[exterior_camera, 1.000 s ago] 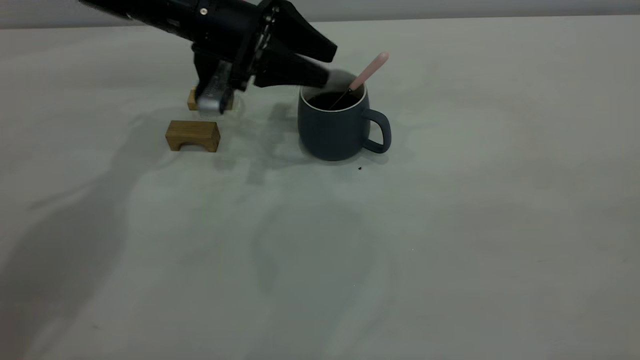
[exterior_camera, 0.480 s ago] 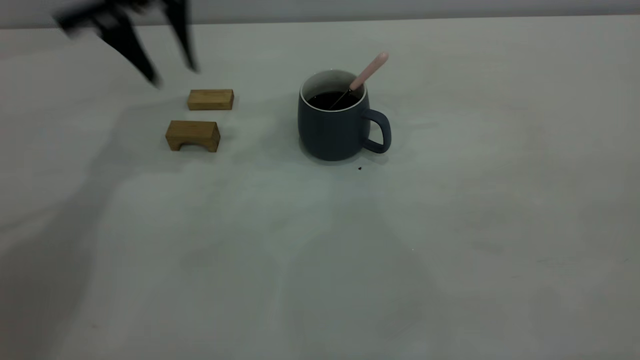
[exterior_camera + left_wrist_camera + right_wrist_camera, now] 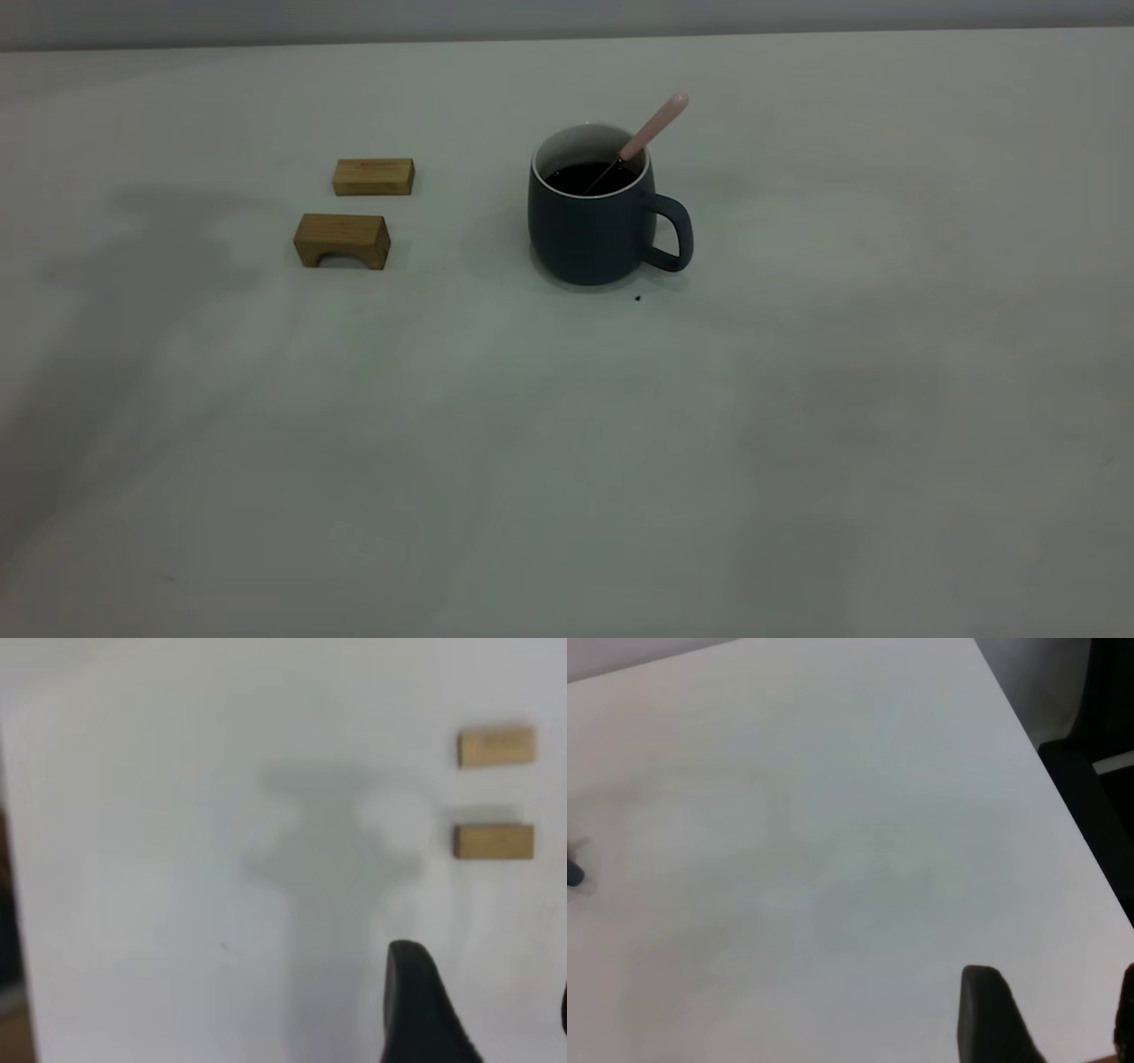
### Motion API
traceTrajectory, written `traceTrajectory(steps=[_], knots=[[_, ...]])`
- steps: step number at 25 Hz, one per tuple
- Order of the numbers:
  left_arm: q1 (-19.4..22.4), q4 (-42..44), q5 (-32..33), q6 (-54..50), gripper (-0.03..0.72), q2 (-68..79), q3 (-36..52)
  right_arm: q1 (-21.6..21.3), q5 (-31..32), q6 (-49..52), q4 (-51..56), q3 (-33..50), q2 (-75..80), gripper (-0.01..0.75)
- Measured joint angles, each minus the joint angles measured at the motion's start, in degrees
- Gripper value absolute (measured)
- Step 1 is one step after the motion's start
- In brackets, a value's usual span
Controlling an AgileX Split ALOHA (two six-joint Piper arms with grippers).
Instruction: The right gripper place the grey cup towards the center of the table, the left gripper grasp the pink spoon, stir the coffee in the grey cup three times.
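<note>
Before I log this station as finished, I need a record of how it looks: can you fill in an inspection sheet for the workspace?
Surface: the table is plain off-white, with a tiny dark speck in front of the mug.
Job's things: the grey cup stands upright near the centre, handle to the exterior view's right; coffee inside; the pink spoon leans on the rim, bowl end in the liquid.
Clutter: a flat wooden block and an arched wooden block, apart, left of the cup.
Grippers: left gripper and right gripper both open, empty, away from the cup.
Cables: nothing seen.
Surroundings: grey wall behind the table.
</note>
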Motion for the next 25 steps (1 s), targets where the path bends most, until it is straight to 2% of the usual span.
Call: traceTrajectory(steps=[6, 11, 17, 19, 25], knots=[[0.05, -0.47, 0.00, 0.65, 0.459, -14.22, 10.62, 0.00, 0.00, 0.00, 0.00, 0.00, 0.00, 0.381], [0.05, -0.40, 0.00, 0.20, 0.459, -29.80, 28.50, 0.00, 0.00, 0.00, 0.00, 0.00, 0.00, 0.381], [0.05, -3.66, -0.53, 0.20, 0.459, -55.55, 50.19, 0.00, 0.00, 0.00, 0.00, 0.00, 0.00, 0.374], [0.99, -4.52, -1.62, 0.31, 0.459, -63.24, 56.05, 0.00, 0.00, 0.00, 0.00, 0.00, 0.00, 0.367], [8.22, -5.55, -2.46, 0.25, 0.459, -82.95, 68.70, 0.00, 0.00, 0.00, 0.00, 0.00, 0.00, 0.342]])
